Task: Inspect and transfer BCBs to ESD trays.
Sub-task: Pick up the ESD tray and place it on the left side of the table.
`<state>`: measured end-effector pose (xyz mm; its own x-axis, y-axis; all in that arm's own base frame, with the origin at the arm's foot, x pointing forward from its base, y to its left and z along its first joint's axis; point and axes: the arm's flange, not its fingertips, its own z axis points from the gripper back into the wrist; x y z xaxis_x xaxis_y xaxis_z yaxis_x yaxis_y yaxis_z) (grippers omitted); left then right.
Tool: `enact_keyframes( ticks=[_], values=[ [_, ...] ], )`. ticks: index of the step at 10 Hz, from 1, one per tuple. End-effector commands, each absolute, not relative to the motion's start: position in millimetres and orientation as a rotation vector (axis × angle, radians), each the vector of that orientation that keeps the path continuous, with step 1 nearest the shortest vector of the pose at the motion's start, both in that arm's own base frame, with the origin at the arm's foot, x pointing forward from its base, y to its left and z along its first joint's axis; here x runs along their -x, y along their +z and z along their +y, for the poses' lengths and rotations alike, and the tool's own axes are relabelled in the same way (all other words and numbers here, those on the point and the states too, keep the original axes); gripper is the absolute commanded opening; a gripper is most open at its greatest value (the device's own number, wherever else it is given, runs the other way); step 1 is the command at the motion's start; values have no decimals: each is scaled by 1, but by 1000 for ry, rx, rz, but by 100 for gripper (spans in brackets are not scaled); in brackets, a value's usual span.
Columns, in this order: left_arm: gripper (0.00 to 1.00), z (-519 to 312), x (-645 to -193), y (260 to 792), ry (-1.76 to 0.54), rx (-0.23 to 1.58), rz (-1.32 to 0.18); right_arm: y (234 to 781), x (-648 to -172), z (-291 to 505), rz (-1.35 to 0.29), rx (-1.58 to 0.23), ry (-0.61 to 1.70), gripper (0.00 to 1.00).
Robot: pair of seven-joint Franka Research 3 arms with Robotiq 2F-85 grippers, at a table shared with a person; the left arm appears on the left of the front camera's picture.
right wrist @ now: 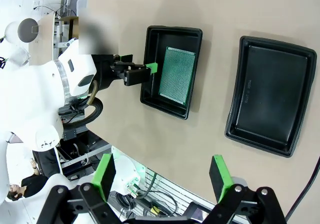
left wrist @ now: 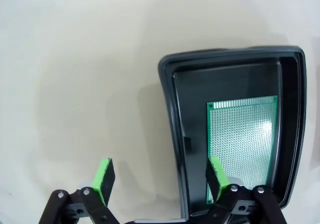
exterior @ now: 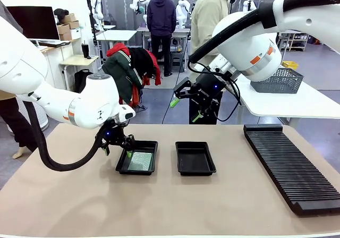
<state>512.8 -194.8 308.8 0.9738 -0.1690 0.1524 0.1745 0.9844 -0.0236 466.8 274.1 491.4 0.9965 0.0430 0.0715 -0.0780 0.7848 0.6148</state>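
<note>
One thin green PCB (left wrist: 242, 139), dotted all over with tiny holes, lies flat on the floor of a glossy black tray (left wrist: 167, 109) with a flared rim. The left gripper (left wrist: 160, 180) is spread wide across that tray's rim, one green pad inside by the board's end and one outside. Can't tell if it touches. A matching second tray (exterior: 195, 158) sits just beside it. The right gripper (exterior: 186, 109) hangs high above, also spread.

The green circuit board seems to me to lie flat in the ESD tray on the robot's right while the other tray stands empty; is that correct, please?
Not quite: the green circuit board lies flat in the left ESD tray, and the right ESD tray is the empty one, as the front view shows.
</note>
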Motion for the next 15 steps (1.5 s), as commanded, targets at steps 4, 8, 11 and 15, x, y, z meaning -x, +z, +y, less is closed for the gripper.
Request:
enact_keyframes(
  ticks=[4, 8, 11, 15],
  values=[
    [82, -199, -512, 298, -100, 22, -191, 492, -469, 277, -64, -639, 43, 100],
    [69, -205, -510, 295, -101, -9, -206, 492, -469, 277, -64, -639, 43, 100],
    [59, -208, -510, 296, -96, -21, -213, 492, -469, 277, -64, -639, 43, 100],
    [46, -211, -509, 295, -88, -33, -210, 492, -469, 277, -64, -639, 43, 100]
  ],
)
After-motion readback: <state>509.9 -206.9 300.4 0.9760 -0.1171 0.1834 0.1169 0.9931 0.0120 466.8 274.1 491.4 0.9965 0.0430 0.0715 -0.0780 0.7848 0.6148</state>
